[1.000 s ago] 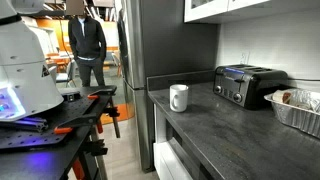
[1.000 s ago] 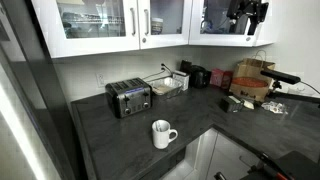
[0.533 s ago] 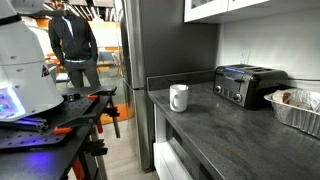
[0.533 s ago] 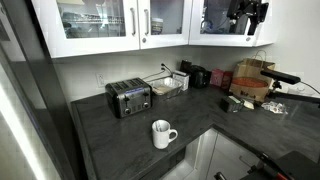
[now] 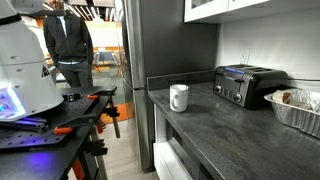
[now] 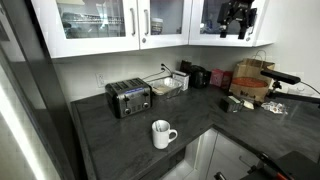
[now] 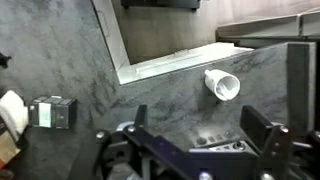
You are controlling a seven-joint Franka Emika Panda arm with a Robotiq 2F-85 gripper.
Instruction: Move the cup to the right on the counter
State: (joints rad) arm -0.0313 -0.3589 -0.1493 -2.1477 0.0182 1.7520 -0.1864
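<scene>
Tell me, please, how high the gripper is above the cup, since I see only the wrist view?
Observer: In an exterior view the gripper hangs level with the glass doors of the upper cabinets, far above the cup on the counter.
Operator: Thank you. Which way does the cup's handle point?
Observer: Its loop handle sticks out on the side away from the toaster.
Operator: Is anyone near the workspace?
Observer: Yes, a person stands in the room beyond the counter's end, well back from the cup.
</scene>
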